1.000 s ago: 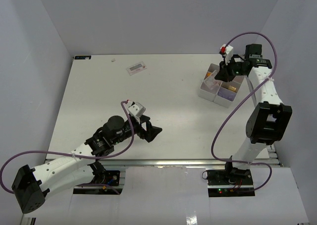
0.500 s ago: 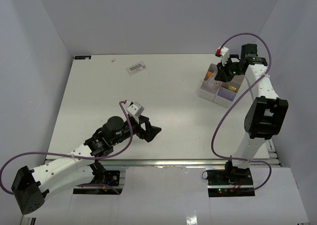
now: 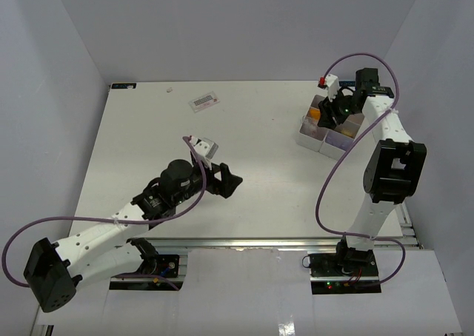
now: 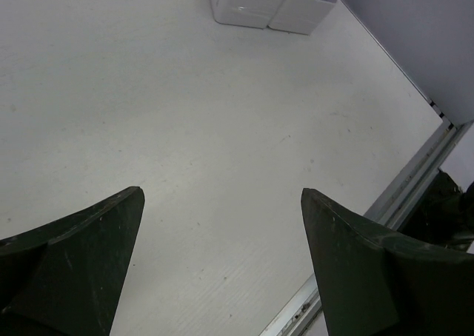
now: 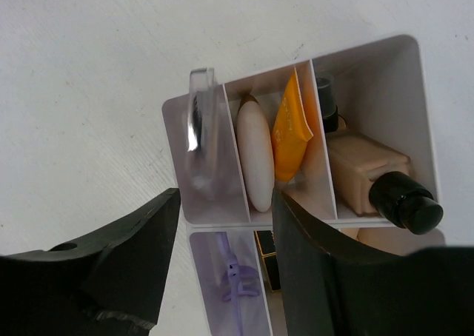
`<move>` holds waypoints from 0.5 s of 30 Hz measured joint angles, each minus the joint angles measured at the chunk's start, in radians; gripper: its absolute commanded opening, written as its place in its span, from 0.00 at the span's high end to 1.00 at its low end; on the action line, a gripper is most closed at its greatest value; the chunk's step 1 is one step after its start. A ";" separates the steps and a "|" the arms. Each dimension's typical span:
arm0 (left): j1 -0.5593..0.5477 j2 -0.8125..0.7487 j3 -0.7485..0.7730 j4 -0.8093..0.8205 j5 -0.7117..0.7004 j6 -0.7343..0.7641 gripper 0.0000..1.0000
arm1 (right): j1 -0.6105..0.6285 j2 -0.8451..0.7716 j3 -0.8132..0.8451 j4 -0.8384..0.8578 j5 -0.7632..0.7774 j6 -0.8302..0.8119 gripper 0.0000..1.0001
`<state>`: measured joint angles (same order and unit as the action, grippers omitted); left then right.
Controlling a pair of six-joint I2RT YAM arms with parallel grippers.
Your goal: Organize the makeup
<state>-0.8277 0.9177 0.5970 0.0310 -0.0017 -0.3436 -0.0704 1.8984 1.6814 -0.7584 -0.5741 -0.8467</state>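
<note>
Release is judged in hand: the right gripper [image 5: 224, 197] is parted above the tray [image 5: 392, 84], the clear packet [image 5: 198, 129] standing free in its end compartment. A straight lift is called for; the left gripper [image 4: 222, 195] is spread, empty.

Two white-shelled arms with chunky black joints, the left arm [image 3: 104, 236] and the right arm [image 3: 385, 140], each trailing a looping purple cable [image 3: 318, 203]. The left claw [image 4: 221, 195] and right claw [image 5: 224, 195] both carry matte black, wedge-shaped fingers. A small white block [image 3: 326, 80] with a red tip tops the right wrist.
</note>
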 measured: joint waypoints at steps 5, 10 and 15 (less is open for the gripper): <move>0.123 0.129 0.126 -0.038 0.050 -0.041 0.02 | 0.000 -0.034 -0.003 0.017 0.013 0.052 0.30; 0.274 0.308 0.290 -0.113 0.158 -0.032 0.02 | -0.001 -0.222 -0.104 0.078 -0.036 0.141 0.24; 0.408 0.621 0.543 -0.158 0.233 0.059 0.02 | -0.005 -0.567 -0.400 0.124 -0.315 0.208 0.21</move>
<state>-0.4198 1.5388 1.1398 -0.1267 0.2311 -0.2841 -0.0758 1.3316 1.2817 -0.6340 -0.8888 -0.6389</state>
